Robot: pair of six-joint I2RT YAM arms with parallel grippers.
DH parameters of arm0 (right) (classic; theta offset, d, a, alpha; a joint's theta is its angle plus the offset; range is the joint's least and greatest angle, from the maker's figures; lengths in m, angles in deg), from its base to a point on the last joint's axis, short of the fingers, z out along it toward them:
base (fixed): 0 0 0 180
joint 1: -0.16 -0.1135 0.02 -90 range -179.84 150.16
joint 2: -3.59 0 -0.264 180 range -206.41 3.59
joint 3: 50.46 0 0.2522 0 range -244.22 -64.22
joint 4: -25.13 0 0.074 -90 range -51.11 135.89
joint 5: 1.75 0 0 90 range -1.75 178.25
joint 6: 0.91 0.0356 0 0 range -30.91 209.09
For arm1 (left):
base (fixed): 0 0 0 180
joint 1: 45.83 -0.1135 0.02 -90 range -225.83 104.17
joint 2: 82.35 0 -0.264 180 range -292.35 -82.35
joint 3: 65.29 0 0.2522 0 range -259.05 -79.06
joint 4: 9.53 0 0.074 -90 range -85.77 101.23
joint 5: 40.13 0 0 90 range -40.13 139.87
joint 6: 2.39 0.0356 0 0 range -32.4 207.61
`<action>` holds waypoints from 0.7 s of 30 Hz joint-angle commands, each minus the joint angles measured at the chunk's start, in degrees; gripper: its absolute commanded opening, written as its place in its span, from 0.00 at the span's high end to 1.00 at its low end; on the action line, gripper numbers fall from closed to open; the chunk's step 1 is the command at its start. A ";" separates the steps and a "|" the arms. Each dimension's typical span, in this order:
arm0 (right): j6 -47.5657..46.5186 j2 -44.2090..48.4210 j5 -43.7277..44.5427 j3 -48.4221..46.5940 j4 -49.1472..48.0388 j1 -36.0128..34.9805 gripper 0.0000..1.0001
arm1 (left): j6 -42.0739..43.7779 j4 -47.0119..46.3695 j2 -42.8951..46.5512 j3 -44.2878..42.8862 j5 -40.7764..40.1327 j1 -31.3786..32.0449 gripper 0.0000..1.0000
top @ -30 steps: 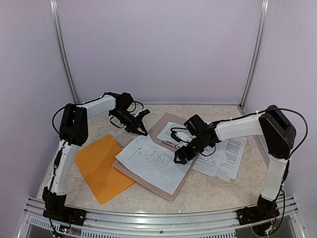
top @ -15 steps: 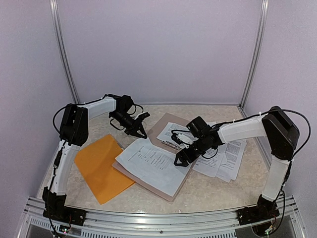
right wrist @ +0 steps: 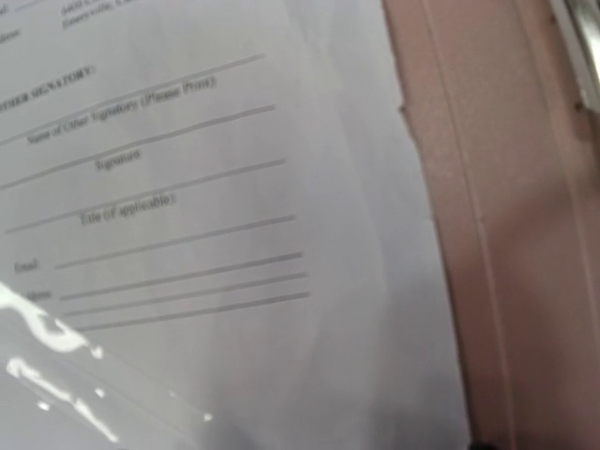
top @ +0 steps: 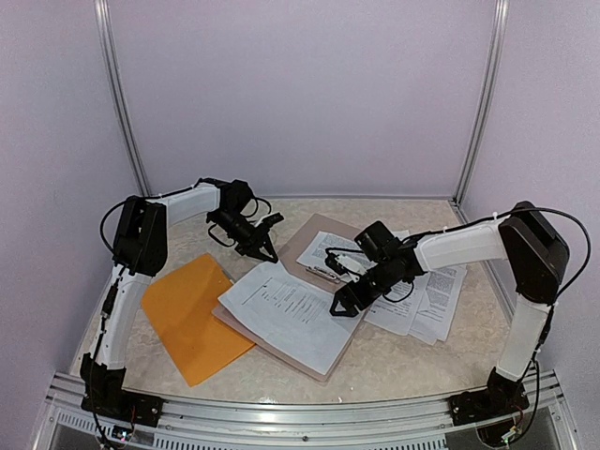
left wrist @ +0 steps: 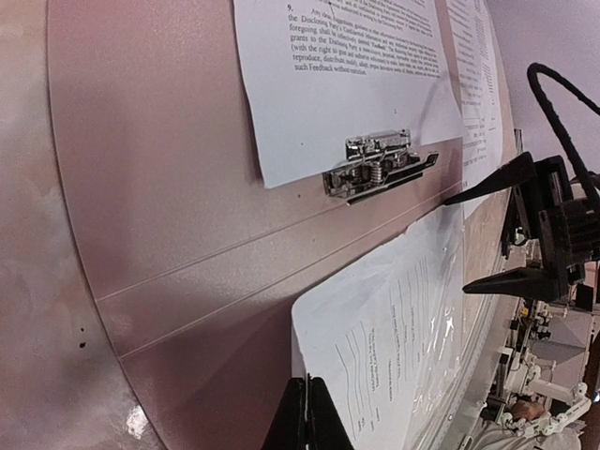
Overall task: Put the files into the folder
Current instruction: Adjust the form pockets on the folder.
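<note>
A white printed sheet (top: 286,309) lies on the grey-brown clipboard (top: 281,345); it has a glossy film over part of it. My left gripper (top: 267,251) is shut on its far corner, seen up close in the left wrist view (left wrist: 307,380), where the sheet (left wrist: 403,337) is lifted a little. My right gripper (top: 339,306) hovers low over the sheet's right edge, its fingers spread apart in the left wrist view (left wrist: 457,246). The right wrist view shows only the sheet (right wrist: 234,234) and clipboard (right wrist: 506,187). The orange folder (top: 192,314) lies flat to the left. More sheets (top: 433,291) lie at the right.
Another printed sheet (left wrist: 337,84) is held under the clipboard's metal clip (left wrist: 380,164), which also shows in the top view (top: 323,272). Walls and metal posts close in the table at the back and sides. A metal rail (top: 300,417) runs along the near edge.
My right gripper has crept slightly toward the near right along the sheet's edge. My left gripper holds almost still on the corner.
</note>
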 commanded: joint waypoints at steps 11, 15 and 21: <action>0.52 2.51 -2.01 1.16 2.76 -0.81 0.27 | 0.27 0.79 1.00 1.89 -2.28 1.16 1.00; 0.53 2.91 -1.98 1.35 2.99 -1.07 0.27 | 0.14 0.43 1.65 2.73 -2.51 1.27 1.00; 0.61 3.27 -1.77 1.46 3.35 -1.49 0.28 | -0.08 0.95 1.99 2.92 -2.78 1.43 1.00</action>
